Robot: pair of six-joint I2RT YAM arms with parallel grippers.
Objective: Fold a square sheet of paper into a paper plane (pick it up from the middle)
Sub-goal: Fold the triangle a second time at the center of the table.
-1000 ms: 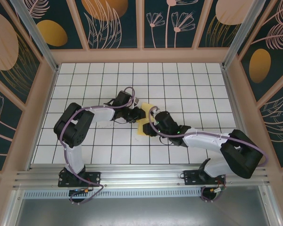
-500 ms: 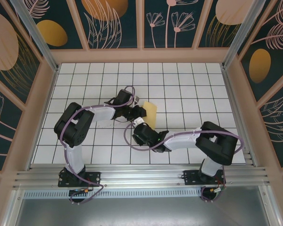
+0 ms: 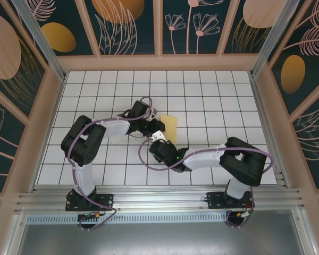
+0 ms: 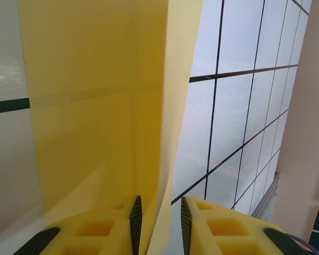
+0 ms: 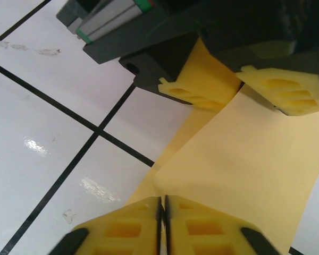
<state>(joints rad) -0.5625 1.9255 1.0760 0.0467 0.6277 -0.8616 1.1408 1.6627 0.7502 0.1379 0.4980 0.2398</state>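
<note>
Left wrist view: the thin, floppy, half-folded yellow square sheet of paper is upright between the left gripper's open fingers.

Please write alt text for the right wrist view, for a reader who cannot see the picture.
The right gripper, its yellow fingers shut, meets the near edge of the folded thin yellow sheet of paper; whether it pinches the sheet cannot be told. Opposite, the left gripper has its open fingers around the paper's far end above the white grid-tiled table.

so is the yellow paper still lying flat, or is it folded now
Folded, partly. In the left wrist view the yellow paper stands in two layers meeting at a crease, an edge between the left gripper fingers; the right wrist view shows overlapping layers.
</note>
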